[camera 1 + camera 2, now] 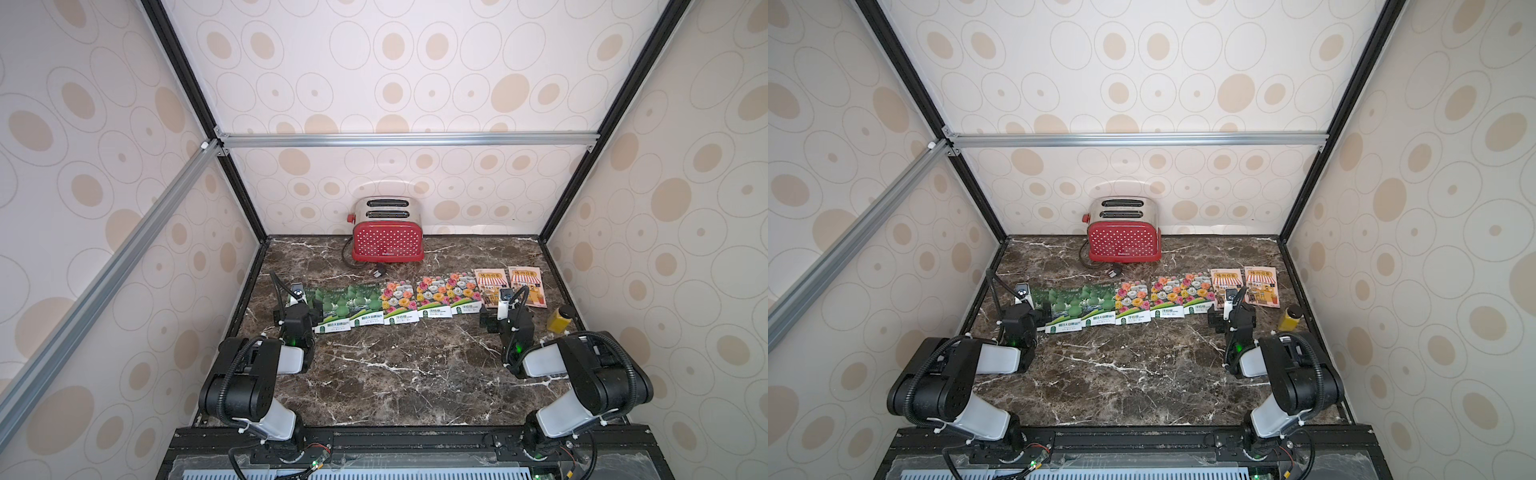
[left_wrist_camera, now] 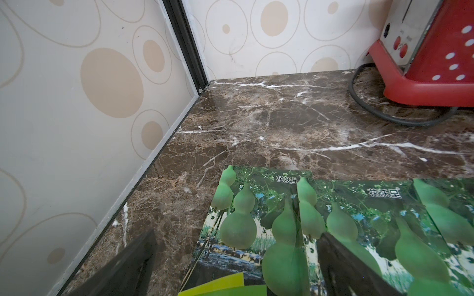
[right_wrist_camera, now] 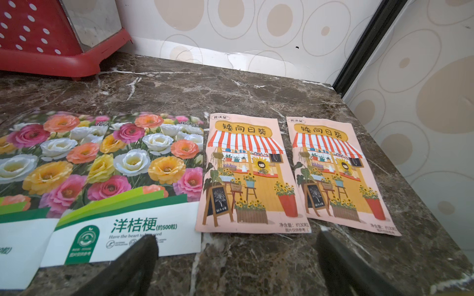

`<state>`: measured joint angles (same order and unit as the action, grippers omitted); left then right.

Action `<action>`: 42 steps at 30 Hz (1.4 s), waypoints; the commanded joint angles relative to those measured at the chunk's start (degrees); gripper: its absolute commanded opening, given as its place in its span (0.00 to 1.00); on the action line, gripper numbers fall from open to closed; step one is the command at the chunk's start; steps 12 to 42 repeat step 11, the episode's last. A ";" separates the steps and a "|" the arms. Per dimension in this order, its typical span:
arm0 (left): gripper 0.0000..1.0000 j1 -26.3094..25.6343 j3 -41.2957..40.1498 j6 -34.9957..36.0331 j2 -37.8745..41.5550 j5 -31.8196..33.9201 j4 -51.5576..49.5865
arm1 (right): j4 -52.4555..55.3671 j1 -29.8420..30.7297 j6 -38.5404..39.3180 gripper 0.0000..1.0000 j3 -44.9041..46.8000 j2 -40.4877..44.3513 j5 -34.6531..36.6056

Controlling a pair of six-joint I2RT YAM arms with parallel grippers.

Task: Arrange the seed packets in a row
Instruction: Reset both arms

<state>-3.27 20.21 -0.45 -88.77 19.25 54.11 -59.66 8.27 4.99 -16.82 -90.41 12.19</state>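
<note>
Both top views: high over near edge, looking down at whole table (image 1: 395, 374). Left wrist: low, close over gourd packets (image 2: 246, 225), facing far-left corner; right wrist: low by shop packets (image 3: 246, 174), facing far-right corner. Both wrists catch the toaster (image 2: 436, 87).

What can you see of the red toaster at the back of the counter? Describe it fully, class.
The toaster stands upright at the back of the marble counter, close to the wall. Its side is glossy red with white dots over a flared red base; the top and ends look like polished metal. Two long slots open upward, dark inside. A red knob sticks out of one end. A black cord curls from it onto the counter, ending in a plug. Nothing else touches it.
</note>
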 commanded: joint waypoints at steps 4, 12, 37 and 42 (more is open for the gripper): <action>0.99 0.66 1.87 -0.52 0.09 -0.76 -1.14 | -0.29 -0.43 -0.34 1.00 -1.76 0.56 0.16; 0.99 0.72 1.81 -0.60 0.18 -0.83 -1.05 | -0.07 -0.53 -0.35 1.00 -1.81 0.61 0.21; 0.99 0.72 1.81 -0.60 0.18 -0.83 -1.05 | -0.07 -0.53 -0.35 1.00 -1.81 0.61 0.21; 0.99 0.72 1.81 -0.60 0.18 -0.83 -1.05 | -0.07 -0.53 -0.35 1.00 -1.81 0.61 0.21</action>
